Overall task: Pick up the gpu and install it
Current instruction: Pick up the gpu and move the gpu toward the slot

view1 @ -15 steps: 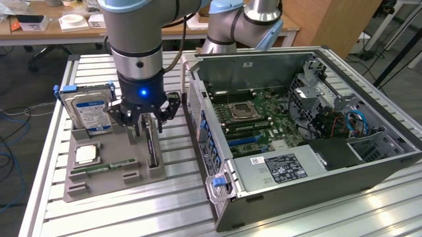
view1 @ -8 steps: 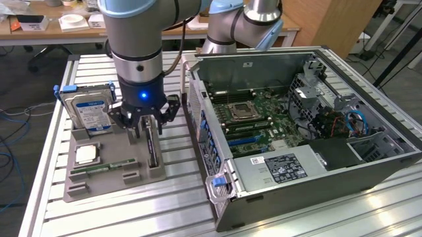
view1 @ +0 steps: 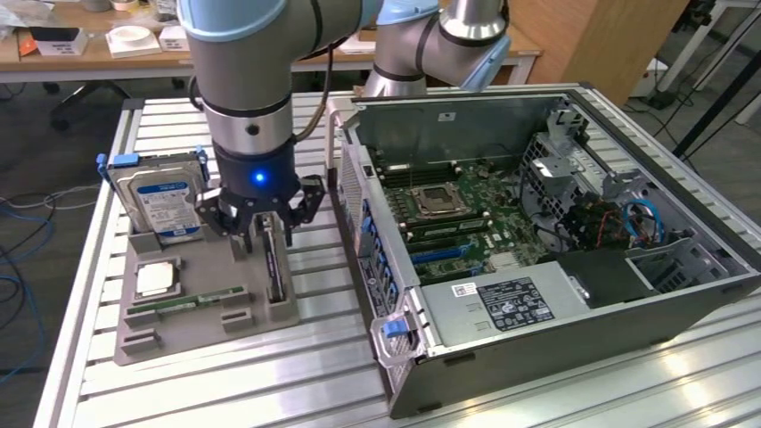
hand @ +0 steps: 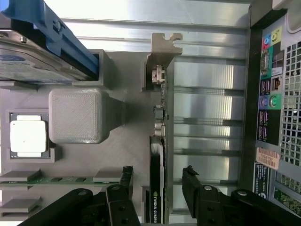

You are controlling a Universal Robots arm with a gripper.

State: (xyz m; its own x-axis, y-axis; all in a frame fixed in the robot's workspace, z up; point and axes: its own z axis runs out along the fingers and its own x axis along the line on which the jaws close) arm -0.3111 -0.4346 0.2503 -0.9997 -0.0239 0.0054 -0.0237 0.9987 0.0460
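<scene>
Closest to the wrist camera are the two black fingers [hand: 126,179] of your claw [hand: 157,178]. They stand apart with a gap showing on each side, so read the claw as open and holding nothing. Between them runs the gpu [hand: 157,157], set on its long edge in a slot of the grey fixture [hand: 124,75]. One finger is off each flat face, near but not touching as far as you can see; how far down the faces they reach, you cannot tell. The card's long axis runs straight away from the fingers toward its silvery bracket [hand: 162,49], which sits at the same end of the fixture as the drive [view1: 160,192]. That puts the fingers' closing line squarely across the thin card, not along it. In the exterior view the claw hangs directly over the card, which runs far to near along the fixture's side facing the case [view1: 594,352]. The case lies open on the worktop [view1: 238,383] just to the exterior view's right of the fixture, so the gpu is not yet installed. On the exterior view's left of the card sit the drive, the cpu [view1: 156,279] and the memory stick [view1: 191,300], each in its own pocket and apart from the claw. Judged from here, your grip depends on that straddle being centred across the card's thickness.
</scene>
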